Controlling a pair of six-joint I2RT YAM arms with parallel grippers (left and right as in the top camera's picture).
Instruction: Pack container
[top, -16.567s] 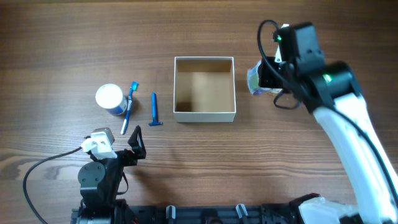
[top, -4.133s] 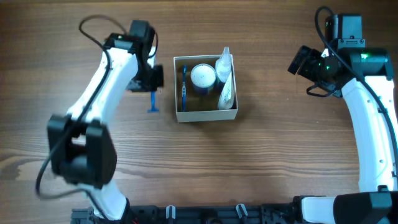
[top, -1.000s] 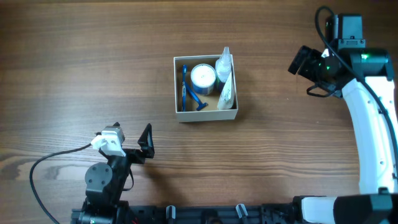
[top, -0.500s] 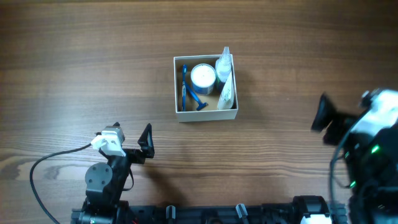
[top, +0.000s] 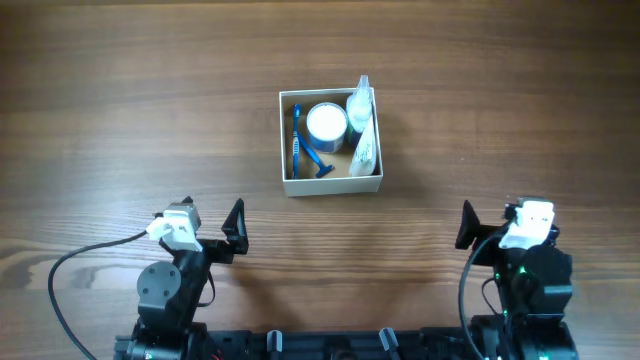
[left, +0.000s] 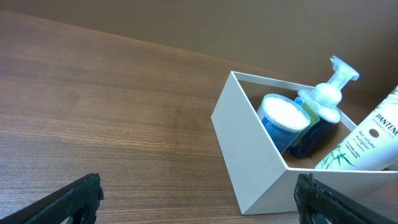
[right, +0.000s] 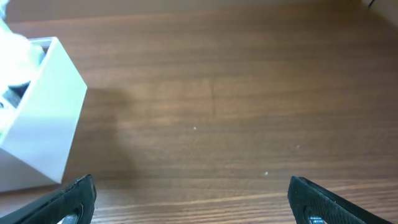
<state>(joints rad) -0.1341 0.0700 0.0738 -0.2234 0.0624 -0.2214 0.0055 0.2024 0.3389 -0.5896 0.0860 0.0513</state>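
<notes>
The container (top: 330, 185), a white-walled square box, stands mid-table. Inside it lie a white-lidded blue jar (top: 326, 123), a blue toothbrush (top: 296, 135), a blue razor (top: 316, 160), a white tube (top: 365, 146) and a pump bottle (top: 358, 100). My left gripper (top: 205, 228) rests open at the front left, far from the box. My right gripper (top: 503, 226) is still moving, open at the front right. The left wrist view shows the container (left: 249, 149) ahead of the left gripper (left: 199, 196), with jar (left: 283, 118) and pump bottle (left: 323, 106) visible. In the right wrist view, a corner of the container (right: 43, 118) shows left of the empty right gripper (right: 193, 194).
Bare wooden tabletop (top: 140, 100) surrounds the box on all sides. A black cable (top: 80, 262) trails from the left arm's base at the front edge.
My right arm has swung back from the far right of the table to the front right edge. The left arm and the box's contents have stayed put over the last second.
</notes>
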